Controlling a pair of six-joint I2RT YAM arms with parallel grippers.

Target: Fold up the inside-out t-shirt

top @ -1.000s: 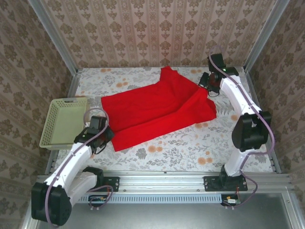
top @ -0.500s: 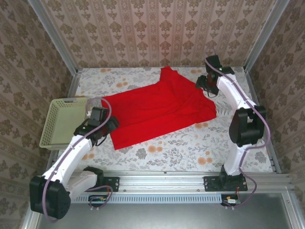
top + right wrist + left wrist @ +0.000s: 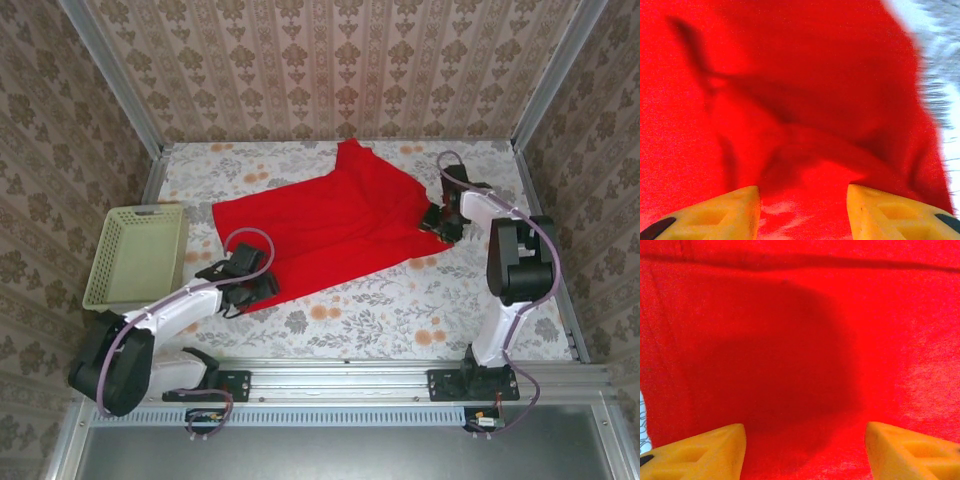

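Observation:
The inside-out t-shirt [image 3: 330, 222] is bright red and lies spread across the middle of the table, one part pointing to the far side. My left gripper [image 3: 260, 286] sits low over its near-left corner. In the left wrist view the left gripper [image 3: 805, 452] is open, its yellow fingertips [image 3: 710, 450] wide apart over smooth red t-shirt cloth [image 3: 790, 340]. My right gripper [image 3: 438, 222] is at the shirt's right edge. In the right wrist view the right gripper [image 3: 804, 212] stands open over wrinkled red t-shirt folds [image 3: 805, 140], with cloth lying between its fingertips [image 3: 885, 212].
A pale yellow-green basket [image 3: 135, 255] stands at the table's left edge, close to the left arm. The flowered table cover [image 3: 400, 310] shows in front of the shirt. Patterned walls and metal frame posts [image 3: 545, 90] close in the sides and back.
Both grippers went from shut to open. The left gripper slid right and nearer, onto the shirt's near-left corner. The right gripper came from the far right corner toward the near side, onto the shirt's right edge.

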